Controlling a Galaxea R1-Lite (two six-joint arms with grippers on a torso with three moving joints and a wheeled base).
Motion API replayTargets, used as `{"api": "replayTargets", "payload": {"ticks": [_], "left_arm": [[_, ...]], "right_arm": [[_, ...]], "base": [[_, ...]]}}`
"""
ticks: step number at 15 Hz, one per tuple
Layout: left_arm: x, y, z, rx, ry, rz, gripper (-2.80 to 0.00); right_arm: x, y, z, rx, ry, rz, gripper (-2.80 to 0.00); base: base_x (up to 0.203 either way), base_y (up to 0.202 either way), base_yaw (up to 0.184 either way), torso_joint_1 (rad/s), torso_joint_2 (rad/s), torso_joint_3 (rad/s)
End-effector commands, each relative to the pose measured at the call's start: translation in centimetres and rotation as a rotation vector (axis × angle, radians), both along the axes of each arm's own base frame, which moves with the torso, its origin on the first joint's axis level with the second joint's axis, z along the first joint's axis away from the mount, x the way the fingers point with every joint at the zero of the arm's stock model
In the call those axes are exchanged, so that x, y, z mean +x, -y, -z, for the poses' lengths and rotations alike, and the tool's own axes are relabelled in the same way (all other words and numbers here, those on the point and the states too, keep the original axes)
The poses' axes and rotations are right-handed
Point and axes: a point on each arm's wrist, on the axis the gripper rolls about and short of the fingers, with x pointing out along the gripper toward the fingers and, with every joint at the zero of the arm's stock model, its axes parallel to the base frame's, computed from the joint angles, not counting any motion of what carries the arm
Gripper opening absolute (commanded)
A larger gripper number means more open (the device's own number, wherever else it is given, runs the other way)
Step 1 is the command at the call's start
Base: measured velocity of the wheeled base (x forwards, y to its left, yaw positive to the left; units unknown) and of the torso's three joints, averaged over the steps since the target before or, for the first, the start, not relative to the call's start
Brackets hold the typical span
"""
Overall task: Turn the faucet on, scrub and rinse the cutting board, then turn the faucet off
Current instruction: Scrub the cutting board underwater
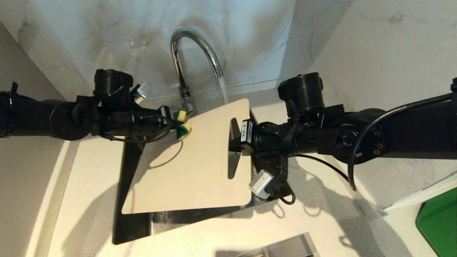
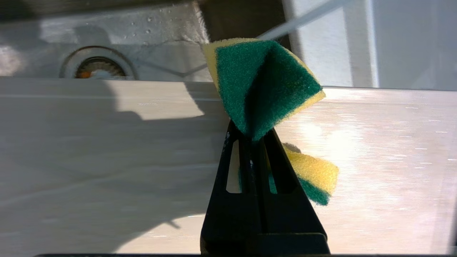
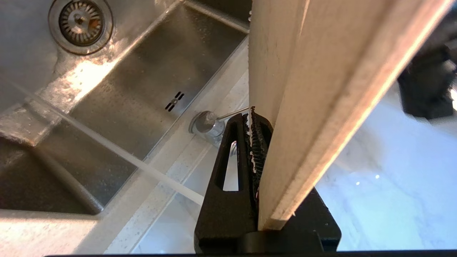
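The chrome faucet (image 1: 192, 53) arches over the sink, and a stream of water (image 1: 223, 89) falls from its spout behind the far edge of the cutting board into the sink. The cream cutting board (image 1: 192, 160) hangs tilted above the basin. My right gripper (image 1: 234, 139) is shut on its short edge by the slot handle, and the board's edge (image 3: 314, 89) shows clamped in that gripper (image 3: 255, 117). My left gripper (image 1: 177, 124) is shut on a folded yellow-green sponge (image 1: 184, 131) at the board's far left corner. The sponge (image 2: 264, 85) sticks out past the left gripper (image 2: 251, 134), just over the board's face (image 2: 107, 160).
The steel sink (image 1: 132, 221) lies below the board, with its drain (image 3: 80, 21) at the bottom. The faucet base and thin lever (image 3: 205, 123) stand behind the basin. Marble walls close in behind and to the right. A green flat object (image 1: 439, 221) lies at the counter's right.
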Motion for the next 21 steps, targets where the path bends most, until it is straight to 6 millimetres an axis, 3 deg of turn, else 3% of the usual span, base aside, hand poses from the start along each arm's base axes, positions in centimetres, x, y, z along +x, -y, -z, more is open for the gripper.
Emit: {"api": "replayTargets", "payload": {"ticks": [1,8,11,13,17,19,21], "left_arm": [[0.4,-2.3,1.7,0.001,-0.029,-0.044,-2.80],[0.4,-9.8,6.8,0.040,-0.083,-0.122,-2.80],[0.3,-13.0,7.7,0.031,-0.096,-0.155,-2.80],[0.2,-14.0,7.6,0.020,-0.095,-0.165,-2.80],[-0.6,-13.6,5.3,0.003,-0.039,-0.156,-2.80],[-1.7,-11.6,2.9,-0.032,0.010,-0.120,-2.80],[-3.6,-8.3,0.2,-0.074,0.057,-0.045,-2.80]], "right_arm": [[0.0,0.0,0.0,-0.001,0.001,0.002,-2.80],[-0.1,0.1,-0.3,0.006,0.005,0.004,-2.80],[-0.1,0.1,-0.3,0.007,0.003,0.004,-2.80],[-0.1,0.1,-0.3,0.010,-0.002,0.007,-2.80],[-0.3,0.2,-0.6,0.014,0.003,0.007,-2.80],[-0.3,0.2,-0.6,0.015,0.004,0.007,-2.80],[-0.3,0.2,-0.6,0.015,0.004,0.007,-2.80]], "base": [[0.000,0.000,0.000,0.000,0.00,0.000],[0.000,0.000,0.000,0.000,0.00,0.000],[0.000,0.000,0.000,0.000,0.00,0.000],[0.000,0.000,0.000,0.000,0.00,0.000],[0.000,0.000,0.000,0.000,0.00,0.000],[0.000,0.000,0.000,0.000,0.00,0.000],[0.000,0.000,0.000,0.000,0.00,0.000]]}}
